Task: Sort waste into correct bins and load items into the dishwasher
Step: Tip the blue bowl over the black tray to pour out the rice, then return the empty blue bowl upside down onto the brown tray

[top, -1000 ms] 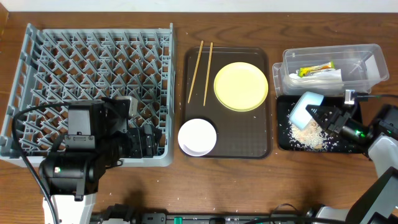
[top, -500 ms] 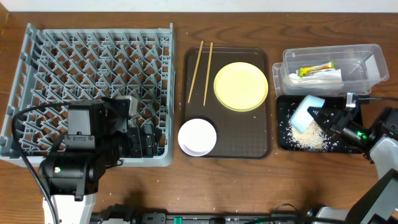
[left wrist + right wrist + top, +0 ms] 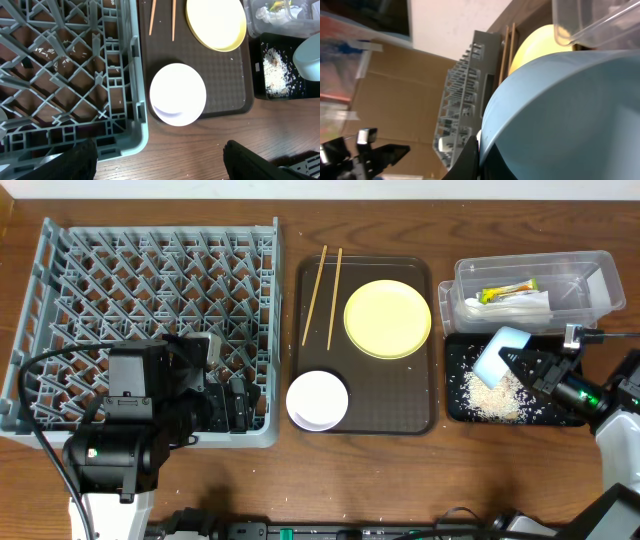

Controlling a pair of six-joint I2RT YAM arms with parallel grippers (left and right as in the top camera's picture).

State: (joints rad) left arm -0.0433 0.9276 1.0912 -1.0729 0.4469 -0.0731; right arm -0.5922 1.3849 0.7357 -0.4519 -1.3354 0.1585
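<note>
Your right hand [image 3: 522, 363] is grasping the light-blue bowl [image 3: 498, 351] by its rim. The bowl is tipped on its side, over the far end of the black tray [image 3: 455, 408]. In the right wrist view the bowl fills most of the picture, with two dark fingertips pinching its edge.

Whitish rice crumbs [image 3: 491, 395] lie in a heap in the black tray, just beside the bowl.

Behind the black tray is the clear tub [image 3: 592, 272]. The white napkin [image 3: 512, 309] and the green-and-orange wrapper [image 3: 507, 290] are inside it.

The brown tray [image 3: 385, 408] sits in the middle of the bench [image 3: 300, 480]. On it are the yellow plate [image 3: 388, 318], the white bowl [image 3: 318, 400] at the near left corner, and the two chopsticks [image 3: 322, 295] side by side to the left of the plate.

Your left hand [image 3: 237, 406] hangs over the near right corner of the grey rack [image 3: 150, 280]. It is released: the left wrist view shows its fingers [image 3: 80, 160] spread wide, with nothing between them.
</note>
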